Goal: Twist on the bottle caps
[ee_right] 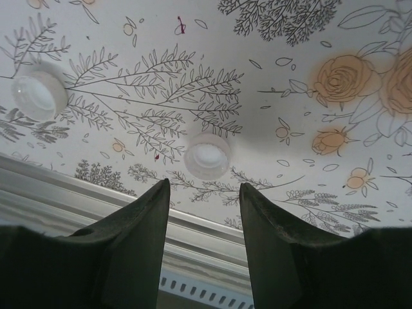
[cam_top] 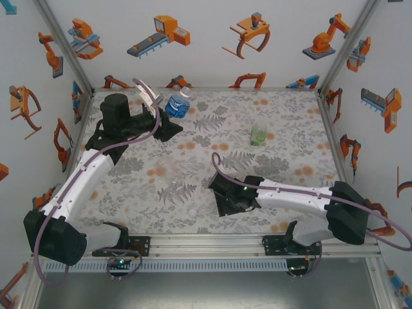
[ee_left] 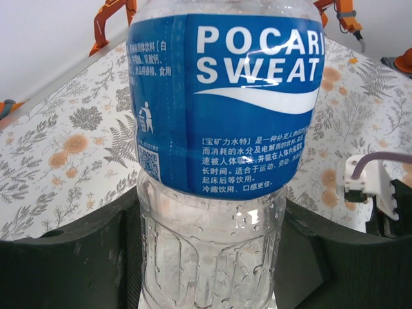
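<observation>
- The desk (cam_top: 193, 167) has a cover with grey leaves and orange flowers; the white walls around it carry orange robot drawings.
- The left pincer (ee_left: 206, 257) is at the far left of the desk, with its jaws pressed on both sides of the lower body of the blue bottle (ee_left: 225, 109), so it grips it.
- The green bottle (cam_top: 258, 133) stands upright alone at the far right, well apart from both arms.
- The right pincer (ee_right: 203, 190) is low over the near middle of the desk, with its jaws apart and holding nothing.
- A cap (ee_right: 207, 156) lies on the desk just ahead of the gap between these jaws.
- A second cap (ee_right: 38, 95) lies further to the side, near the front rail (ee_right: 77, 187).
</observation>
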Robot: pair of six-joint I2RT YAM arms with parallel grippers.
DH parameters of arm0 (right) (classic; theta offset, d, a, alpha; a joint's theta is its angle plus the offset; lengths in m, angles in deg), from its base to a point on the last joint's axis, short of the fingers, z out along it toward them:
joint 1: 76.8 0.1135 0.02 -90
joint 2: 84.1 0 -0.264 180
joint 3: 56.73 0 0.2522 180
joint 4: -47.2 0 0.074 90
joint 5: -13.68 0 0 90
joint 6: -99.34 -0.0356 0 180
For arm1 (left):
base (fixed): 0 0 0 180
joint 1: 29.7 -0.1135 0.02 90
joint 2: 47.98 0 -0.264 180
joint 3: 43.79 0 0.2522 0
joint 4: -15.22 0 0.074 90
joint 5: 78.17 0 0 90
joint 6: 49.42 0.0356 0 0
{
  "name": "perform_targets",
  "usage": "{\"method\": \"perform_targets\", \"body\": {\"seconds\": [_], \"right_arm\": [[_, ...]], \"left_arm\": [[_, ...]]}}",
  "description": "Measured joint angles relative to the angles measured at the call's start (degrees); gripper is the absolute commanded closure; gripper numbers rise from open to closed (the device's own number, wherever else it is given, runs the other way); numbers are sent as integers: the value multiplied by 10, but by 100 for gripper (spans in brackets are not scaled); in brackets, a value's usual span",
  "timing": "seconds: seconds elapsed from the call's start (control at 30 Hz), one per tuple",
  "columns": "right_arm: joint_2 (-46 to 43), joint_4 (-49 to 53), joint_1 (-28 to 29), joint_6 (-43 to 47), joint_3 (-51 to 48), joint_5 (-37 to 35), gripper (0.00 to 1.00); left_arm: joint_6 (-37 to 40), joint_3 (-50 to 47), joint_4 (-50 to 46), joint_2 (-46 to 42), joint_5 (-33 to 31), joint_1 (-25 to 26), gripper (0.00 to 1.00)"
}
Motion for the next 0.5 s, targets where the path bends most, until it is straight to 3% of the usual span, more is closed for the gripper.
{"method": "perform_targets", "body": {"seconds": [0.5], "right_arm": [[66,-22,1,-18,0,-5,61]], "left_arm": [[0,-2,-1,0,-2,0,100]]}}
